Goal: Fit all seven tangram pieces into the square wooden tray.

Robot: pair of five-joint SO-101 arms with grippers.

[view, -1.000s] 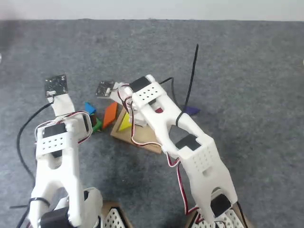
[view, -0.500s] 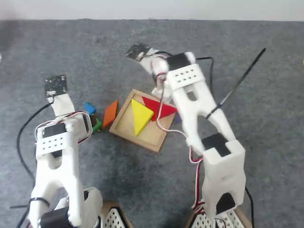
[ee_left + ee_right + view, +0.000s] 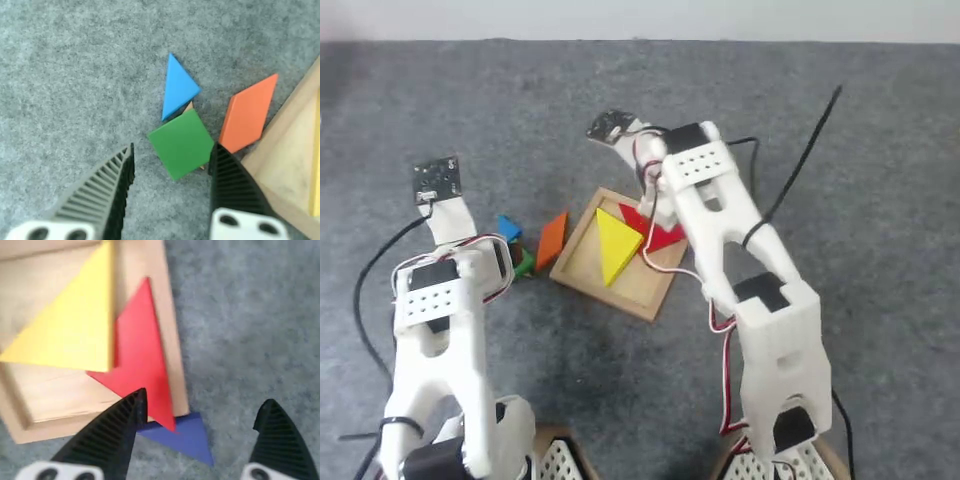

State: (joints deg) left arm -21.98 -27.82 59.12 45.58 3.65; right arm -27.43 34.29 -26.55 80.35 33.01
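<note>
My right tool [image 3: 206,397] hangs with its jaws spread wide and nothing in them, over the corner of the wooden tray [image 3: 169,295]. What matters for the next move is the dark blue triangle [image 3: 185,437]. It lies flat on the tabletop [image 3: 250,315] just outside the tray rim, inside the gap between the jaws but crowding the jaw on the tray side and well apart from the other one. Its long edge runs roughly across that gap, facing back toward the tool, so I judge that closing from here would squeeze along the edge rather than across it; a wrist turn looks called for. The red triangle [image 3: 137,355] complicates things: its sharp tip crosses the rim and seems to rest on the dark blue piece, so lifting the one will likely disturb the other. The yellow triangle [image 3: 75,325] sits in the tray, partly on top of the red. This arm is plainly the nearer one. On the tray's far side, my left tool [image 3: 173,146] is also spread and unladen, with the green square [image 3: 182,142] between its jaws, the light blue triangle [image 3: 177,92] just beyond, and the orange parallelogram [image 3: 247,117] beside one jaw, against the tray.
</note>
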